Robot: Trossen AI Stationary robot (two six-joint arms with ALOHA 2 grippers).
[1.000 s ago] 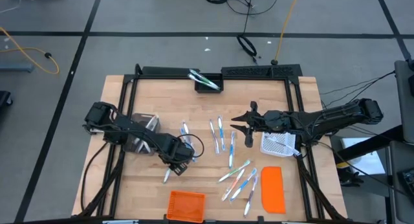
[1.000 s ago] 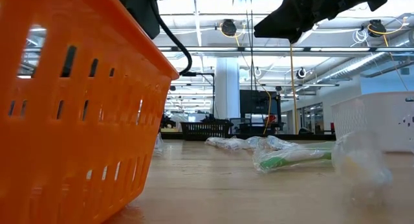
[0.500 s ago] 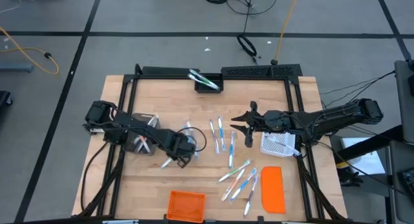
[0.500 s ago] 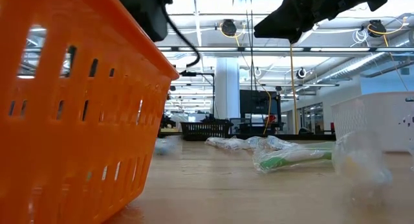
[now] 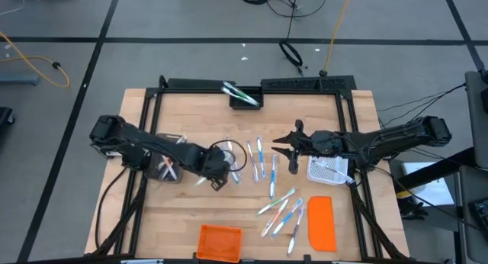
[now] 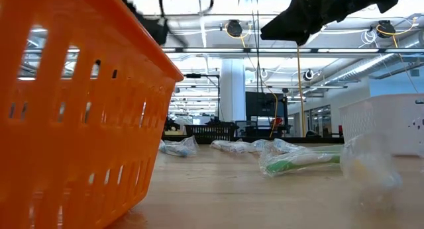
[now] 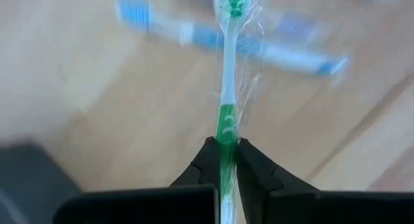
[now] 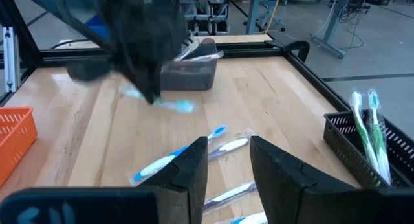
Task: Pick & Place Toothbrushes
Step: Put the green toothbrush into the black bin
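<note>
My left gripper (image 5: 215, 175) is left of the table's middle, shut on a green and white toothbrush in a clear wrapper (image 7: 226, 88). It also shows in the right wrist view (image 8: 162, 104). Several more toothbrushes (image 5: 257, 157) lie flat on the table's middle, and others (image 5: 280, 210) nearer the front. My right gripper (image 5: 280, 149) is open and empty above the table, just right of those toothbrushes. A black bin (image 5: 245, 98) at the far edge holds a few toothbrushes. My left gripper pinches the toothbrush's green handle part (image 7: 226, 130) between its two fingertips (image 7: 206, 160). The fingers point down with the toothbrush roughly level across them, and its bristle end (image 7: 237, 0) sticks out to one side. In the right wrist view it hangs clear of the table.
A white mesh basket (image 5: 329, 170) sits at the right edge, with a flat orange lid (image 5: 321, 222) in front of it. An orange basket (image 5: 219, 241) stands at the near edge. A grey bin (image 5: 169, 169) with toothbrushes lies under the left arm.
My left gripper has gone toward the table's far edge and a little to the right, carrying the toothbrush with it. My right arm has kept still.
</note>
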